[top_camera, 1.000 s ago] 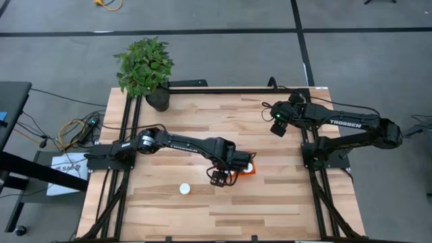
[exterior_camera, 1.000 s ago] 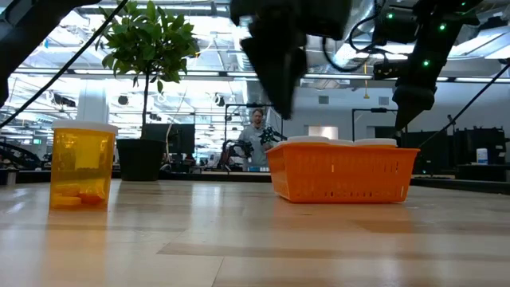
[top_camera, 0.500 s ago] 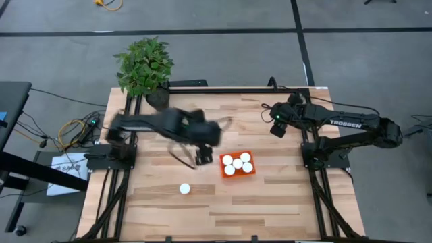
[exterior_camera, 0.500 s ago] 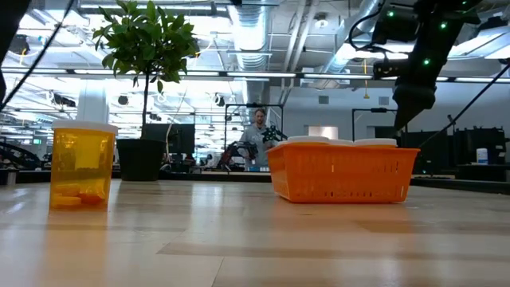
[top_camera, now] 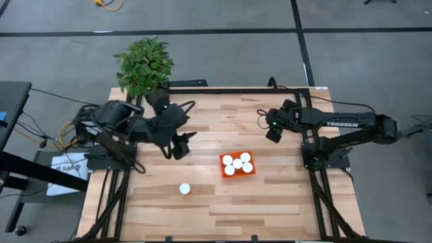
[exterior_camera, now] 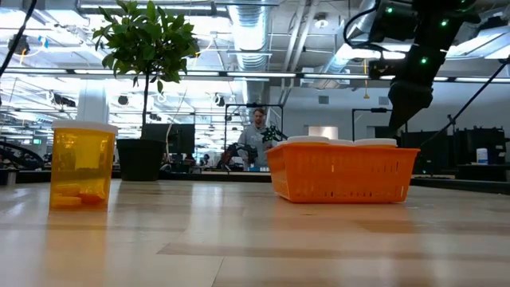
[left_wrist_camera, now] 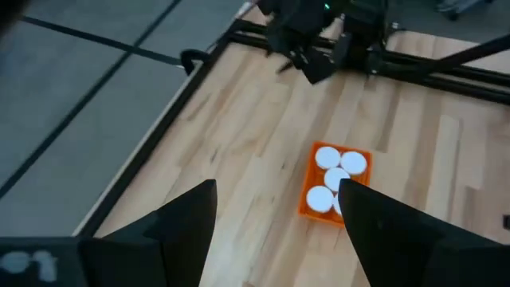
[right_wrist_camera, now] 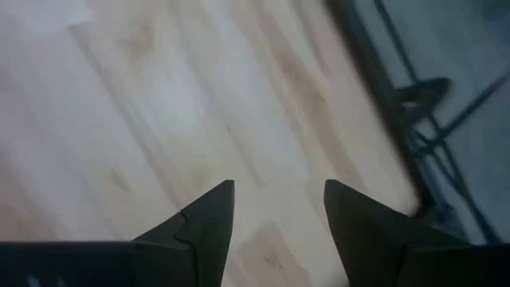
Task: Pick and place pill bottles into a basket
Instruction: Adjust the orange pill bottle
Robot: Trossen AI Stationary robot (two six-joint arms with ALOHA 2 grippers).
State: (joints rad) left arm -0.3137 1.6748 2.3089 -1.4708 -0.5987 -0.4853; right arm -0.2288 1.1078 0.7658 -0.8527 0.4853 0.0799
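Observation:
The orange basket (top_camera: 237,164) sits right of the table's middle with several white-capped pill bottles standing in it; the left wrist view shows it too (left_wrist_camera: 333,185). One more pill bottle (top_camera: 184,189) stands alone on its base toward the near edge; its orange body shows in the low view (exterior_camera: 82,167). My left gripper (top_camera: 179,145) hangs high over the table's left half, well away from the basket, open and empty (left_wrist_camera: 279,191). My right gripper (top_camera: 272,131) hovers over the far right of the table, open with only bare wood between its fingers (right_wrist_camera: 279,187).
A potted plant (top_camera: 144,67) stands at the far left corner. Black frame rails (top_camera: 121,169) run along the table's left and right edges. Bare wood lies between the lone bottle and the basket and along the near edge.
My left gripper has risen from right over the basket and swung back toward the table's left and far side, rolling as it went. The basket, no longer covered by the arm, shows its caps. My right gripper has shifted slightly toward the basket.

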